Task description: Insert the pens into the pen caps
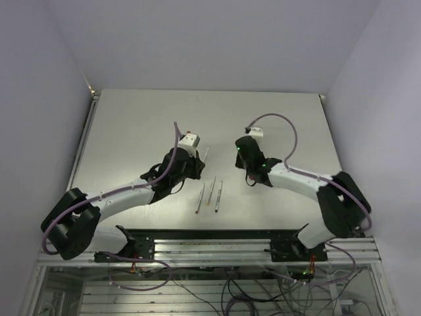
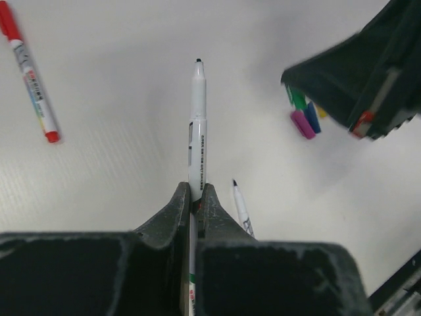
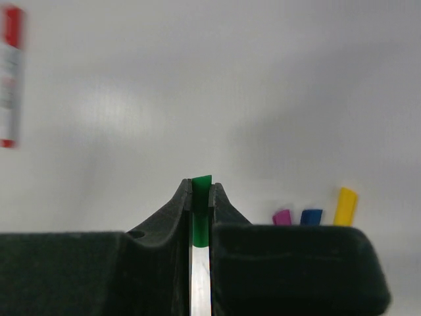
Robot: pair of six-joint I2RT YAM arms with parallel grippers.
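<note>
My left gripper (image 2: pixel 196 191) is shut on a white-bodied pen (image 2: pixel 197 131) whose dark tip points away from me; in the top view this gripper (image 1: pixel 195 164) is left of centre. My right gripper (image 3: pixel 200 185) is shut on a green cap (image 3: pixel 200 197). In the top view it (image 1: pixel 242 153) faces the left gripper a short way off. Magenta (image 3: pixel 283 216), blue (image 3: pixel 311 216) and yellow (image 3: pixel 345 205) caps lie together on the table below it. A pen with a red cap on it (image 2: pixel 29 72) lies apart. Three uncapped pens (image 1: pixel 211 193) lie near the front.
The right gripper's body (image 2: pixel 368 66) hangs over the cap cluster (image 2: pixel 308 118) in the left wrist view. Another loose pen (image 2: pixel 241 207) lies just right of my left fingers. The metal rail (image 1: pixel 210 234) runs along the table's near edge. Walls close in both sides.
</note>
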